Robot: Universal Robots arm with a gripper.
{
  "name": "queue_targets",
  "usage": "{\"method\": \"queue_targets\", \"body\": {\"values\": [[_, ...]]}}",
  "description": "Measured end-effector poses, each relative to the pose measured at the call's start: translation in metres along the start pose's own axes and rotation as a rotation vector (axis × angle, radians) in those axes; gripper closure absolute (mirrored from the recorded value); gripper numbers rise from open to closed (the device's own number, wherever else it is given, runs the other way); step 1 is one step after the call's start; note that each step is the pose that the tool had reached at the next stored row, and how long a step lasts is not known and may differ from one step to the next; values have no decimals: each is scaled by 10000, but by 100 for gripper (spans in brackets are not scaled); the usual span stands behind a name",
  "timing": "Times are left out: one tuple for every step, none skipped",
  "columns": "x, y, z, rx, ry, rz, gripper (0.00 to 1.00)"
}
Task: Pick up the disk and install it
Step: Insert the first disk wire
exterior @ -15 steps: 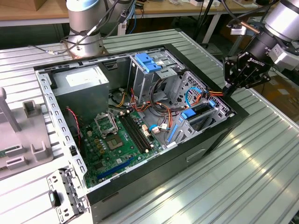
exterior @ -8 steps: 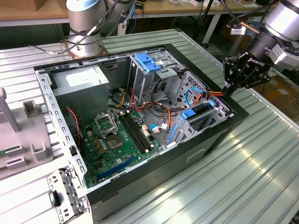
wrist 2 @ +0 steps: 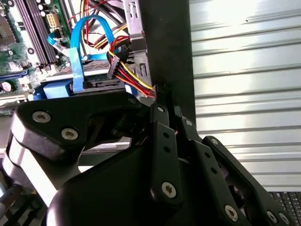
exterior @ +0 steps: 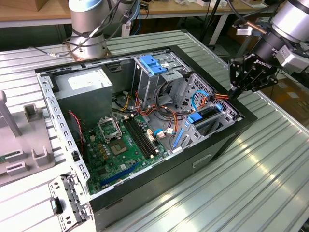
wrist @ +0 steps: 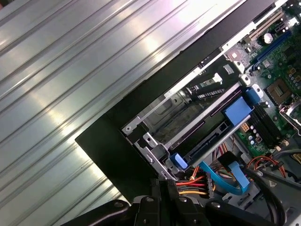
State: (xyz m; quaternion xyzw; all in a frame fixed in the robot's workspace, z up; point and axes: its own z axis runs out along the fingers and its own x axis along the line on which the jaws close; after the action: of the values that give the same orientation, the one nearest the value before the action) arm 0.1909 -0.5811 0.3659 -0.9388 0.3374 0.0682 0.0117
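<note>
One disk (wrist: 207,136) in chassis bay.

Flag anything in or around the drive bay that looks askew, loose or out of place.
The disk sits tilted in its bay at the case's corner, not flat. Loose coloured power wires and a blue cable cross near it. The gripper hangs by that corner.

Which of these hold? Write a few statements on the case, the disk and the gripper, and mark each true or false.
1. The computer case lies open on the ribbed metal table. True.
2. The gripper holds the disk. False: it is shut on nothing, and the disk sits in its bay inside the case.
3. The gripper is by the case's edge at the exterior view's right. True.
4. All the cables are blue. False: a red, yellow and orange bundle runs near the disk.
</note>
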Motion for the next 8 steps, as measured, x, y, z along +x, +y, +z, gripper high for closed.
{"method": "queue_targets", "body": {"values": [[-23,19,3,14,-8,-1,83],[-52,43,7,35,-21,-4,83],[-75,62,11,54,-34,-7,83],[-105,87,16,75,-47,-11,83],[-132,109,20,91,-56,-13,83],[-170,141,27,105,-66,-14,83],[-213,177,34,118,-75,-17,83],[-241,201,40,127,-82,-18,83]]}}
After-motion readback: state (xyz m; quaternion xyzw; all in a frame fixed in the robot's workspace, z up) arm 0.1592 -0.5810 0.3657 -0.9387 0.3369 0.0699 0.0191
